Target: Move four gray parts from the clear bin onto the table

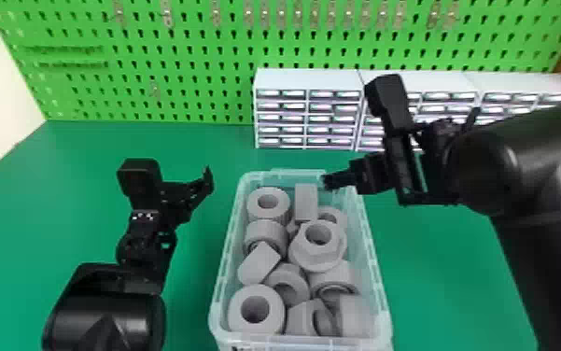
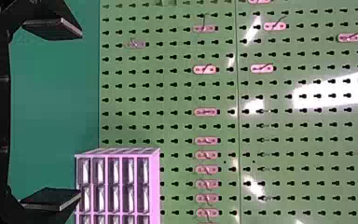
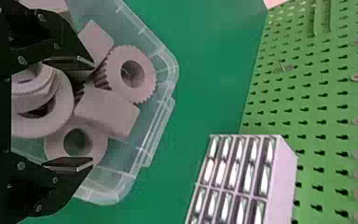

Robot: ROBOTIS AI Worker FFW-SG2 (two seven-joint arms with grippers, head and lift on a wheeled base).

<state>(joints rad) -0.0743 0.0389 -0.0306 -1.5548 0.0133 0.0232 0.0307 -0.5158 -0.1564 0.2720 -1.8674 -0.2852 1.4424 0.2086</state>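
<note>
1. Right claw (image 3: 93, 112), spread and empty, is at the clear bin (image 1: 228, 252); the gray parts (image 1: 255, 321) crowd inside, so closing could pinch two.
2. The toothed gear (image 3: 135, 53) sits near the wall; a finger might snag there.
3. The flanged hex nut (image 1: 316, 256) (awkward shape) could slip if gripped off-centre.
4. Left claw (image 2: 81, 113), parted beside the bin, might collide if swung inward.

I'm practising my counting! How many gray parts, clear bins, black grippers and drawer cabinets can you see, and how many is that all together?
Gray parts: at least 11, as they overlap
Clear bin: 1
Black grippers: 2, the left gripper and the right gripper
Drawer cabinets: 3
Total: at least 17
</note>
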